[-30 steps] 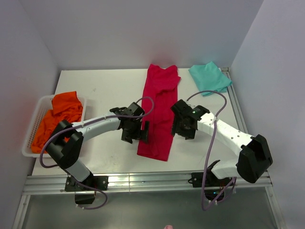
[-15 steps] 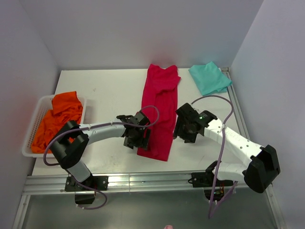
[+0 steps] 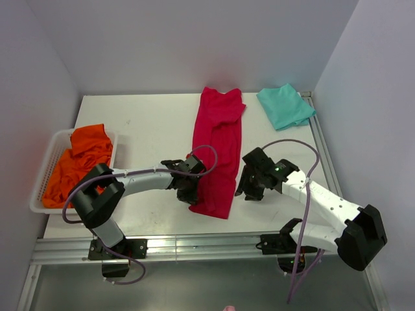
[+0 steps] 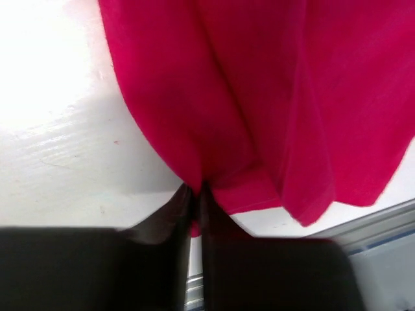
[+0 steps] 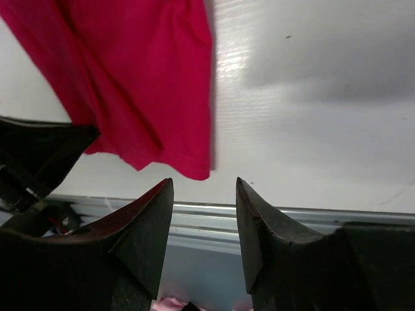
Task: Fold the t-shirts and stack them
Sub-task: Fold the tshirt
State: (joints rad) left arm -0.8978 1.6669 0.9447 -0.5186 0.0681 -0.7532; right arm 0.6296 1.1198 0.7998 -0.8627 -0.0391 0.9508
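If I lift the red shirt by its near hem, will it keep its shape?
Probably flops: the red shirt bunches into soft creases where the left end effector pinches it. Likely light: a thin pinch gathers it. Held at one corner only, the long strip may sag unevenly.

My overhead view looks down on the whole table from behind the bases. Both wrist views hang close over its near edge, sharing the hem of the crimson t-shirt.
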